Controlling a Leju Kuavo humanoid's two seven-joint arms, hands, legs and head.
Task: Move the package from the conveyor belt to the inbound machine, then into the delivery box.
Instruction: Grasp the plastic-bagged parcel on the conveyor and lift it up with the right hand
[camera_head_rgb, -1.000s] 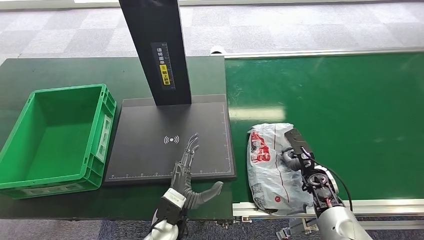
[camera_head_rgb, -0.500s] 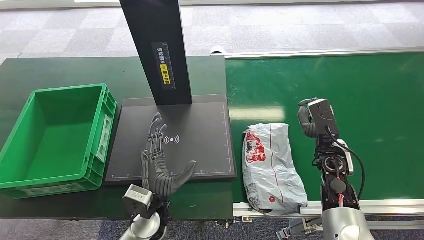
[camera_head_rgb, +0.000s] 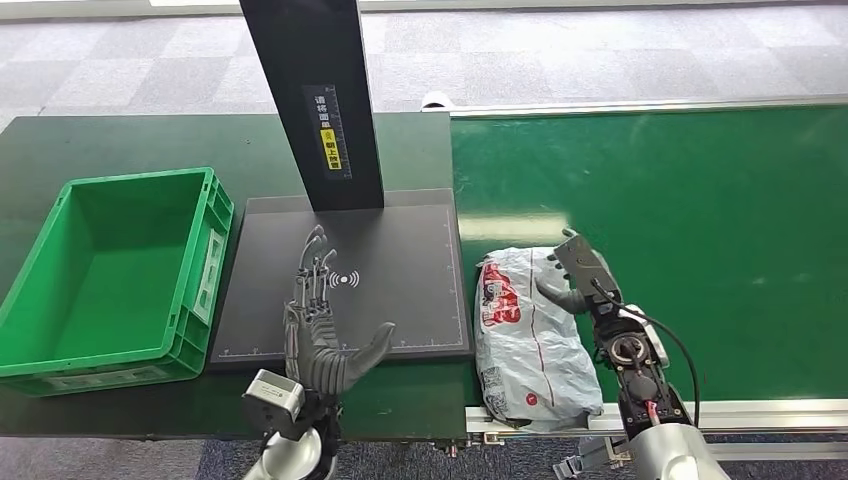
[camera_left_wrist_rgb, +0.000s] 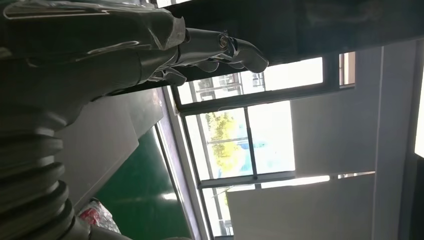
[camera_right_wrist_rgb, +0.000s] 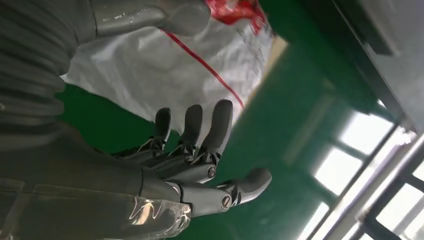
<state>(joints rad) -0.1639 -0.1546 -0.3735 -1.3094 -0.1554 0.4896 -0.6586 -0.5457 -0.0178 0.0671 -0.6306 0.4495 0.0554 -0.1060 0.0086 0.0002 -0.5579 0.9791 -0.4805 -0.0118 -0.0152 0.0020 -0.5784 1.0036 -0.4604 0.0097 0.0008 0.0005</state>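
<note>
Grey right hand (camera_head_rgb: 572, 275) sits at the package's (camera_head_rgb: 525, 335) far right edge on the green conveyor belt (camera_head_rgb: 700, 230), fingers spread and extended, thumb reaching over the bag's top corner; released, gripping nothing. Right wrist view shows the fingers (camera_right_wrist_rgb: 200, 135) straight and apart, with the thumb over the white plastic; contact with the bag is unclear. Left hand (camera_head_rgb: 318, 335) hovers over the near edge of the inbound machine's black scan plate (camera_head_rgb: 400, 260), palm flat, fingers splayed toward the wifi-style mark, holding nothing. Package is a white poly mailer bag with red print and a thin red line, wrinkled, lying flat on the belt just right of the scan plate, near end touching the belt's metal rail. Black post (camera_head_rgb: 310, 100) of the inbound machine stands at the plate's far edge. Green delivery box (camera_head_rgb: 190, 300) sits just left of the plate.
</note>
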